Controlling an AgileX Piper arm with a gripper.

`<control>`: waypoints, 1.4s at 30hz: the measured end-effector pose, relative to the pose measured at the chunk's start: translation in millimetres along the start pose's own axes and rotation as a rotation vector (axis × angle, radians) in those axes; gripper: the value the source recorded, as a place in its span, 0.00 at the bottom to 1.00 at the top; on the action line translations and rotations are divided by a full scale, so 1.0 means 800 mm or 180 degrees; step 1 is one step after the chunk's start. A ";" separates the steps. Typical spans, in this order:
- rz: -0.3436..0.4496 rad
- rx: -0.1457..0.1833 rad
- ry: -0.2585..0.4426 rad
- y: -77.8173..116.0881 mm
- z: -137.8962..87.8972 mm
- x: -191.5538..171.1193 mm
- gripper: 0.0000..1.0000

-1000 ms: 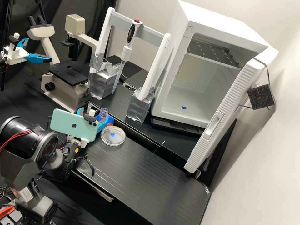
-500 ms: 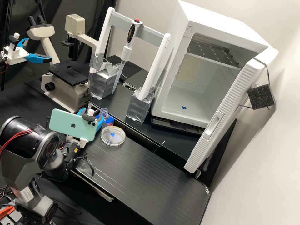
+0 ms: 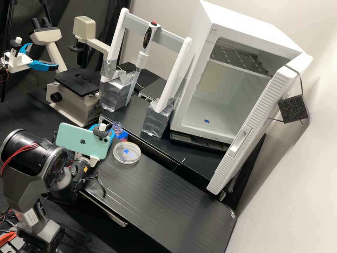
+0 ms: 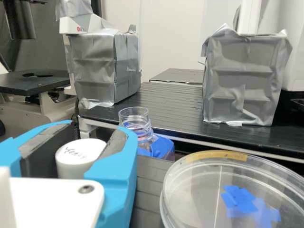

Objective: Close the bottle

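Black ribbed bench (image 3: 168, 196) carries work; clear bottle with blue-covered body (image 4: 162, 145) stands upright by its raised level, beyond shallow round clear dish (image 4: 190, 194), mouth uncovered; bright blue fingers (image 4: 113, 183) hold white cylindrical cap (image 4: 76, 165) between dark pads, near bottle but off its neck; cap in hand, judged early part done; left: line up over mouth, seat, tighten.
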 end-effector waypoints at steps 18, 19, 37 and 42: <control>0.0151 -0.0011 -0.0003 0.010 -0.002 -0.009 0.00; 0.0191 -0.0018 0.0017 0.013 -0.004 -0.010 0.00; 0.0496 -0.0006 0.0245 0.045 -0.027 0.050 0.00; 0.0494 0.0009 0.0175 0.046 -0.025 0.062 0.00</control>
